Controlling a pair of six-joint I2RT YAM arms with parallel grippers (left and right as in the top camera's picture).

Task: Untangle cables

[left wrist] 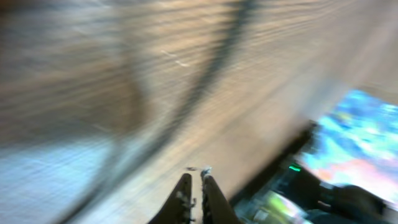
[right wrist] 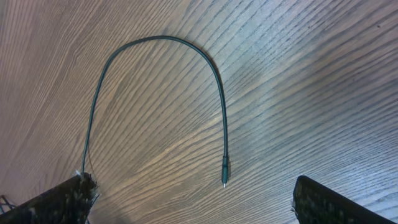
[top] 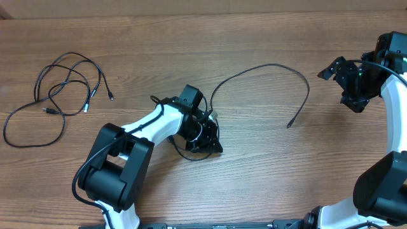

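A loose bundle of thin black cables lies at the far left of the table. One more cable arcs across the middle, and its free plug end rests on the wood. Its other end runs to my left gripper, which lies low on the table with cable loops around it. In the blurred left wrist view the jaws are closed to a thin gap, with a cable streak beyond them. My right gripper is open and empty. It looks down on the arc and the plug.
The table is brown wood. The left arm stretches from the front left to the middle. The right arm stands along the right edge. A lit screen shows blurred in the left wrist view.
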